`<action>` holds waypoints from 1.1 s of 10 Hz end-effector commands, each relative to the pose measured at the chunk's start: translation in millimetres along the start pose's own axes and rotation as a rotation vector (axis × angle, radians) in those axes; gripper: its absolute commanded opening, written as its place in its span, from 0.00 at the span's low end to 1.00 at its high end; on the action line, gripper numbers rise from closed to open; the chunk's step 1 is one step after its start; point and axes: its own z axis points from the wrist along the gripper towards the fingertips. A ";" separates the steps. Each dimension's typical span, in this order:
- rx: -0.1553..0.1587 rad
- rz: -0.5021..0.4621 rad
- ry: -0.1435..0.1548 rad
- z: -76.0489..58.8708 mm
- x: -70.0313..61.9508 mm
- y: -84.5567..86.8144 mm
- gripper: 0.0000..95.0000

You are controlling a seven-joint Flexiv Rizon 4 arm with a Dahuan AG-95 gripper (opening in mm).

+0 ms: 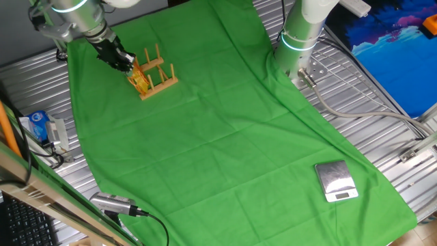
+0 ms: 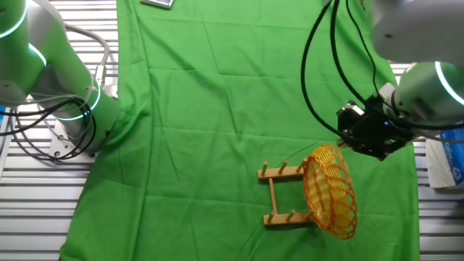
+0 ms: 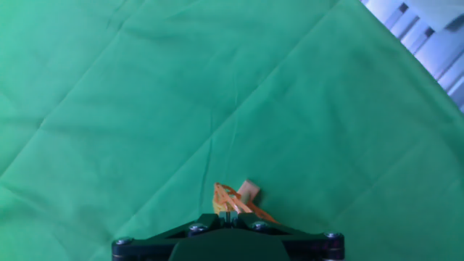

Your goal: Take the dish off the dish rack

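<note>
The dish is a yellow-orange wicker basket-plate. It stands on edge at the right end of the small wooden dish rack. My gripper is at the dish's upper rim, and its fingers look closed on that rim. In the one fixed view the gripper is at the left of the rack, on the dish. In the hand view the dish is an orange sliver just past the closed fingertips, with a rack peg just beyond.
A green cloth covers the table. A silver scale lies near the front right. A second arm's base stands at the back. A blue and white carton sits off the cloth at the left.
</note>
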 end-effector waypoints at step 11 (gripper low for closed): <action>0.034 0.045 0.021 3.2 4.0 3.1 0.00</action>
